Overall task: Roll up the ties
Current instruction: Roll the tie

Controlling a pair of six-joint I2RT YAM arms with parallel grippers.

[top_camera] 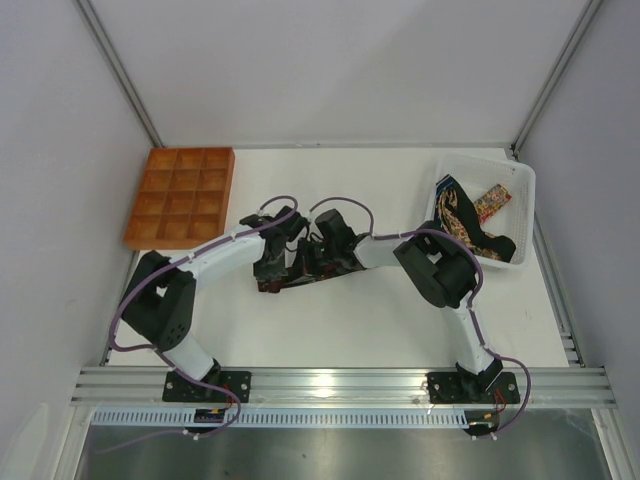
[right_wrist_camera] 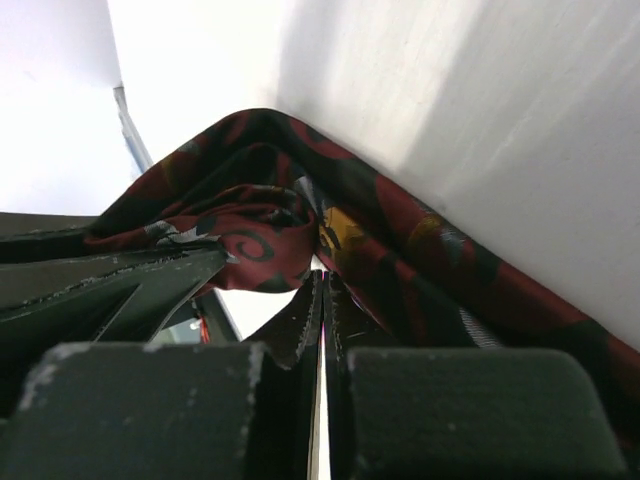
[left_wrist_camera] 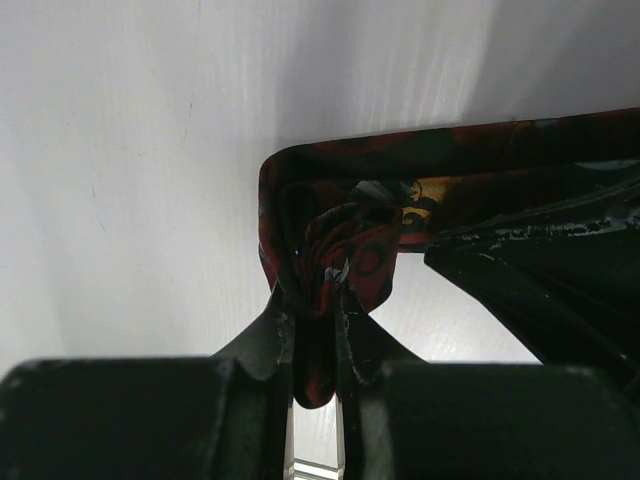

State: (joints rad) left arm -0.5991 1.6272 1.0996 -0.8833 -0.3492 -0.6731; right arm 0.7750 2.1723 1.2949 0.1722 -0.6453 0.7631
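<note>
Left gripper [left_wrist_camera: 315,292] jaws pinch a fold of the maroon patterned tie [left_wrist_camera: 340,245] at mid-table. Right gripper [right_wrist_camera: 322,290] jaws are pressed together at its bend, though whether they catch fabric is unclear. White table [top_camera: 350,330], white walls [top_camera: 300,60]; overhead, both grippers hide most of it.

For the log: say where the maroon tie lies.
Top view: the maroon tie lies mid-table, pinched by the left gripper, right gripper alongside, between orange tray and white basket.

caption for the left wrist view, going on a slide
Left gripper pinching a bunched fold of the maroon patterned tie, with the white table behind.
</note>
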